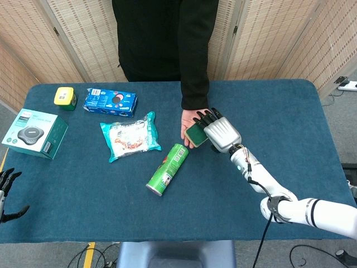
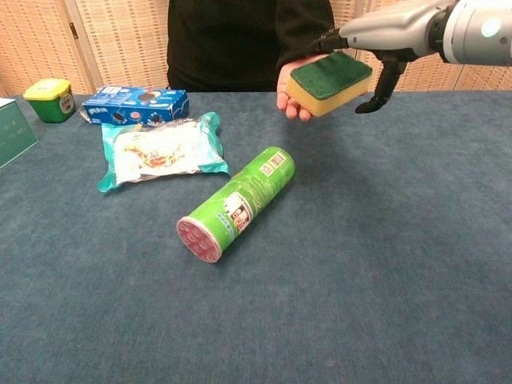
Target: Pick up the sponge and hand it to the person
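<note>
Left hand (image 1: 6, 190): at the near table edge, 8 o'clock in the head view. Fingers spread apart, nothing in them. Not seen in the chest view.

Can (image 1: 167, 170) (image 2: 237, 203): green, lying on its side near table (image 1: 268, 111) centre, red end toward the robot, long axis running 7 to 1 o'clock.

Snack bag (image 1: 131, 135) (image 2: 160, 152): teal and white, flat on the cloth, at 10 o'clock from the can, just beside it.

Box (image 1: 33, 133): teal, at 9 o'clock, near the left table edge.

Right hand (image 1: 222, 133) (image 2: 382, 44): arm reaches in from 5 o'clock. Hand sits over the sponge (image 1: 196, 133) (image 2: 330, 82), above the table. In the chest view the fingers lie along the top and the thumb hangs open to the right, apart from the sponge; whether the fingers still grip it I cannot tell.

Sponge: yellow with green top, resting on the person's palm (image 1: 189, 121) (image 2: 292, 84), at 1 o'clock from the can.

Cookie pack (image 1: 110, 102) (image 2: 136, 105): blue, at 11 o'clock, beyond the snack bag.

Tub (image 1: 65, 97) (image 2: 50, 98): yellow-green, just left of the cookie pack.

Person (image 1: 167, 44): dark top, standing at the far edge, 12 o'clock.
</note>
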Robot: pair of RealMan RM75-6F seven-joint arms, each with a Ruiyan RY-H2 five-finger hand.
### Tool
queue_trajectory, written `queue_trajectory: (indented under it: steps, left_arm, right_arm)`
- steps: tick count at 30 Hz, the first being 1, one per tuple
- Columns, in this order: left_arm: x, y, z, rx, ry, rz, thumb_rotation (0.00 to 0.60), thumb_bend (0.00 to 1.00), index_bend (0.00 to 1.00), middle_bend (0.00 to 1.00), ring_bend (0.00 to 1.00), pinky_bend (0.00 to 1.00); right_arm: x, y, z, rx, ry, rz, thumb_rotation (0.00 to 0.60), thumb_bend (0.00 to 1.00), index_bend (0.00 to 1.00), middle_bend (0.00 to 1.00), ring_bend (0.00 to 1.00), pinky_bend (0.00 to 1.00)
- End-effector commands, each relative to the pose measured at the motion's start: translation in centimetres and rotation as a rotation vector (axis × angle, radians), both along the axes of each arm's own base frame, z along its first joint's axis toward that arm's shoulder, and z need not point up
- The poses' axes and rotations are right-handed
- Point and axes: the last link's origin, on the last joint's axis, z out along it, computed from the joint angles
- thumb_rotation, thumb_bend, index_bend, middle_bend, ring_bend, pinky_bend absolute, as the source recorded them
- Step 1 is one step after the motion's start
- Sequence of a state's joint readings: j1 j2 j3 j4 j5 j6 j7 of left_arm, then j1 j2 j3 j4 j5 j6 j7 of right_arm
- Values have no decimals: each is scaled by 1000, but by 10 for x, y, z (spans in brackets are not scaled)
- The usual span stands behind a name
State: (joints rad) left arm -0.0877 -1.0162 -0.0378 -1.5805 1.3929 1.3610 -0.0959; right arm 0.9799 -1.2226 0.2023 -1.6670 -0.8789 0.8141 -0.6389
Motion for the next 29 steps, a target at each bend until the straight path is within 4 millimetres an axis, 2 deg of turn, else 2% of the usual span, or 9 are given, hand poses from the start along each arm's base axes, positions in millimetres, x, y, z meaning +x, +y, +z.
queue_trajectory:
  steps: [1,4,7,10,13,16,20,24,29]
  left_arm:
    - [0,0,0,2,3,0,600,262,153,90,65,248]
    - [2,-1,0,6,5,-9,600,262,153,90,65,248]
    - [4,-2,0,12,14,-18,600,262,153,90,65,248]
    - [8,-3,-1,19,16,-36,600,262,153,90,65,248]
    - [15,-5,-5,19,22,-75,600,262,153,90,65,248]
    - [23,-9,-10,8,36,-122,600,262,153,90,65,248]
    - [29,-12,-16,-10,52,-152,600,262,153,90,65,248]
    - [33,-15,-21,-20,62,-169,600,262,153,90,65,248]
    - [37,-19,-24,-29,75,-186,600,262,153,90,65,248]
  right_arm:
    - [1,12,15,3,11,2,600,183,0,0,0,0]
    - [-5,34,34,-4,20,10,600,183,0,0,0,0]
    - [-20,69,55,-18,17,1,600,183,0,0,0,0]
    - [-50,110,70,-47,-4,-21,600,183,0,0,0,0]
    - [-90,155,77,-102,-50,-22,600,183,0,0,0,0]
    - [-138,199,78,-193,-105,-33,600,183,0,0,0,0]
    - [-176,238,75,-299,-137,-69,600,183,0,0,0,0]
    - [-183,257,76,-345,-134,-47,600,183,0,0,0,0]
    - [-184,260,83,-362,-176,-64,600,182,0,0,0,0]
